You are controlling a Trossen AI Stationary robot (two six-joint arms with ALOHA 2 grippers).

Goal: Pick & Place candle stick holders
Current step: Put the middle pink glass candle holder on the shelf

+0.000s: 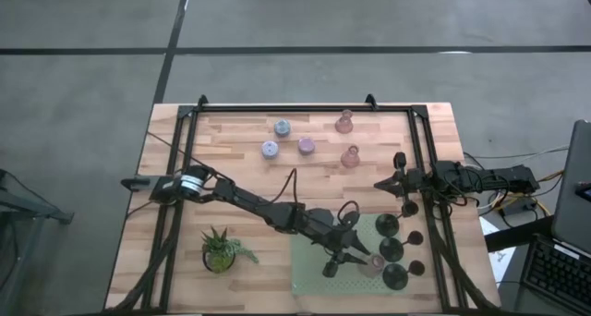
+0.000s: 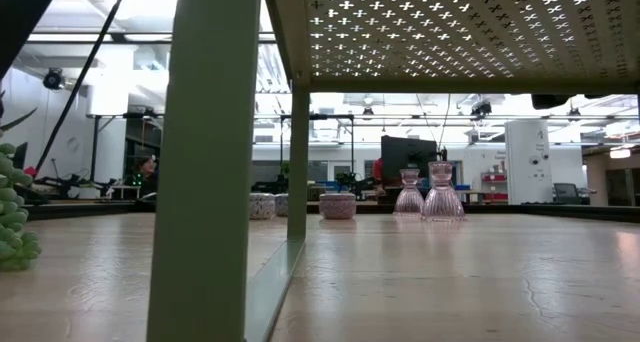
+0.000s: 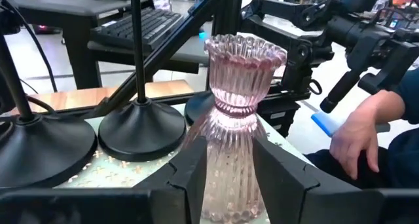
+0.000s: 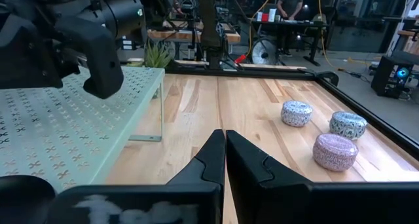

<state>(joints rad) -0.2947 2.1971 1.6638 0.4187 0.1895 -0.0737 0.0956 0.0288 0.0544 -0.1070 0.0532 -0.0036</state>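
Note:
A pink bell-shaped glass candle stick holder [image 3: 239, 112] stands upright over the green perforated shelf [image 1: 314, 261] at the table's near right, and my left gripper [image 1: 355, 261] is shut on it. Several black round-based holders with thin stems [image 1: 391, 249] stand on the shelf beside it. Two more pink holders [image 1: 350, 155] and three short round lilac and pale-blue ones [image 1: 282, 127] stand on the wood at the far side. My right gripper [image 4: 224, 142] is shut on nothing at the table's right edge. My left gripper pinches the pink holder's flared lower body [image 3: 226, 171] between its two fingers [image 3: 193, 168], one on each side. The fingers come in about level from the table's left. The holder is upright with its cup on top; its foot is at the shelf's surface, but whether it rests there I cannot tell.
A small green potted plant [image 1: 220, 249] stands near left of the shelf. A black frame [image 1: 305, 108] runs round the table. A person's hand [image 3: 357, 139] shows beyond the table's right edge. Bare wood lies mid-table between the shelf and the far holders.

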